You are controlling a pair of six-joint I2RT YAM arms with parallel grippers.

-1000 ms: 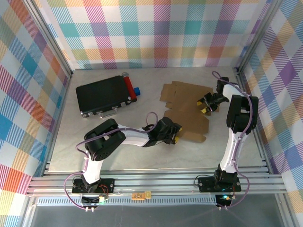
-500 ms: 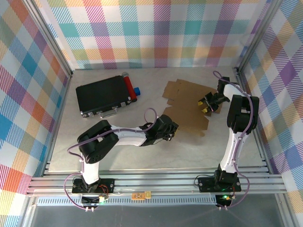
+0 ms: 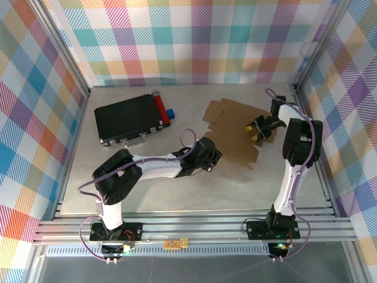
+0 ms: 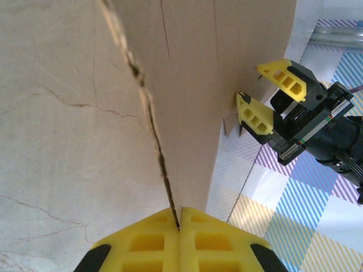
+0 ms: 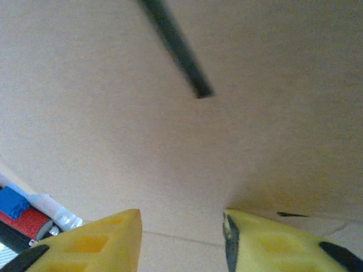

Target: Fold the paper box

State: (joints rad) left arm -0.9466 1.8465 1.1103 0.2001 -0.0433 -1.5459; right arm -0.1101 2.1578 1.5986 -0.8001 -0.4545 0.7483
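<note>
The left claw (image 4: 179, 218) is pinched shut on a thin edge of the paper box (image 4: 187, 85), its two yellow fingers (image 4: 142, 243) pressed together at the bottom of the left wrist view with the brown sheet running up from between them. From above, this claw (image 3: 212, 158) sits just below the middle of the frame, at the lower left edge of the paper box (image 3: 232, 132), which lies spread as a flat die-cut sheet with flaps right of centre. The right claw (image 3: 254, 131) is at the sheet's right side; from the left wrist view it (image 4: 248, 81) shows at the upper right with its jaws parted, one tip at the cardboard's edge. In its own camera the right claw (image 5: 181, 218) stands open at the bottom, a gap between the fingers and plain brown cardboard (image 5: 170, 113) beyond them, cut by a dark slot. The table (image 3: 153, 194) is a pale, stone-look surface with faint veins. Walls (image 3: 194, 41) of pastel plaid cloth close it in on three sides, and silver metal rails (image 3: 188, 227) run along the bottom of the top view. Counted: two arms, the left arm (image 3: 147, 168) and the right arm (image 3: 297, 153), two claws, one cardboard sheet, one black case (image 3: 128, 121) in the upper left, one red roll (image 3: 160, 109) lying against the case's right end, and one small blue block (image 3: 170, 113) just beside the roll.
</note>
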